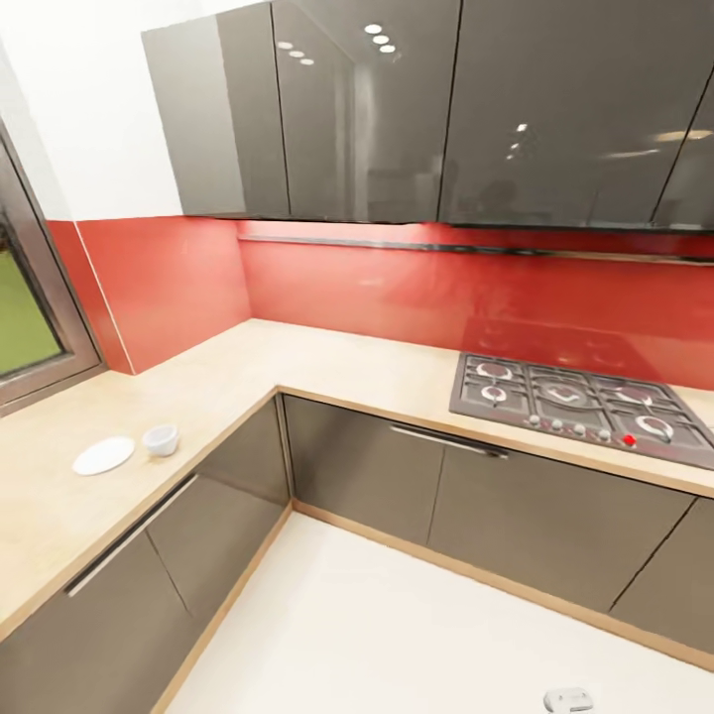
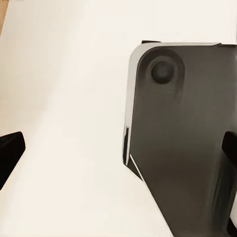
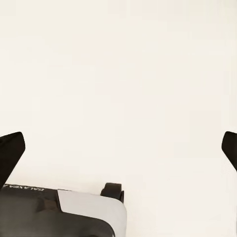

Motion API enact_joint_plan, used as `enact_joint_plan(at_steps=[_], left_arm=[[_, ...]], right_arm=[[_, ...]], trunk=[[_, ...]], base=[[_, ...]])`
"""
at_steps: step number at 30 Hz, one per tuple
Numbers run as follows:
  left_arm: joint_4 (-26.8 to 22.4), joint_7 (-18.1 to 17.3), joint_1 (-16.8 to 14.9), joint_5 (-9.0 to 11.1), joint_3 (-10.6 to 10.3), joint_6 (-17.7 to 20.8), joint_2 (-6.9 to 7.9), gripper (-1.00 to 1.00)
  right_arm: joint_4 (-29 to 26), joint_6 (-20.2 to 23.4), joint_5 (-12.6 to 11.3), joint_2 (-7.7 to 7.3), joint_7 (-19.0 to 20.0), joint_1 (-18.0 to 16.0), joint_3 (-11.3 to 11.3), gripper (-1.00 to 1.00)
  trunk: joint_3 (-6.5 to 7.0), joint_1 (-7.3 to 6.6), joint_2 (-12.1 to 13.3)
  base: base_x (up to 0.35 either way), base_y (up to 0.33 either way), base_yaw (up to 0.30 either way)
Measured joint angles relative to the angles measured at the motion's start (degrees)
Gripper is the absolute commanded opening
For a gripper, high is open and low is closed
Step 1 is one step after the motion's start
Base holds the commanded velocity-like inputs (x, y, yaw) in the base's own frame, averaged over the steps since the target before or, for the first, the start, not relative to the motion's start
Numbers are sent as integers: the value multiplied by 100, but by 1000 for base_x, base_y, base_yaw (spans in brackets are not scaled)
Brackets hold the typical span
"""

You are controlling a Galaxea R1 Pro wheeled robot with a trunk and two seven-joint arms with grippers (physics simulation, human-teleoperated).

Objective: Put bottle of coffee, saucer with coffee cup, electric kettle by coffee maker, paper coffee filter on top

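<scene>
An L-shaped light tan kitchen countertop [image 1: 327, 367] runs over glossy dark grey cabinets in the head view. On its left leg lies a small flat white saucer [image 1: 103, 455], and a tiny white coffee cup [image 1: 161, 438] stands on the worktop just to the right of it, not on it. In the left wrist view my left gripper [image 2: 121, 153] is open over the pale floor, beside the robot's dark grey base [image 2: 182, 143]. My right gripper [image 3: 121, 153] is likewise open above bare pale floor, with nothing between its fingers.
A gas hob [image 1: 575, 402] with a red knob is set into the right leg of the counter. Red backsplash [image 1: 397, 288] and dark wall cabinets [image 1: 397, 109] rise behind. A window [image 1: 25, 307] is at the far left. Pale floor [image 1: 397, 635] lies inside the corner.
</scene>
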Motion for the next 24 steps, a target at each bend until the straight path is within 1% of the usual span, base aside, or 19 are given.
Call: enact_joint_plan(at_steps=[14,19,24], left_arm=[[0,-1,0,-3,0,0,0,100],[0,-1,-1,-3,10,0,0,100],[-6,2,-1,3,15,0,-6,100]], right_arm=[[1,-3,0,0,0,0,0,100],[1,-3,0,0,-1,-1,0,100],[-1,2,-1,1,-8,0,0,100]], trunk=[[0,1,0],[0,2,1],[0,3,1]], base=[[290,-193,278],[150,-238,278],[53,-60,278]])
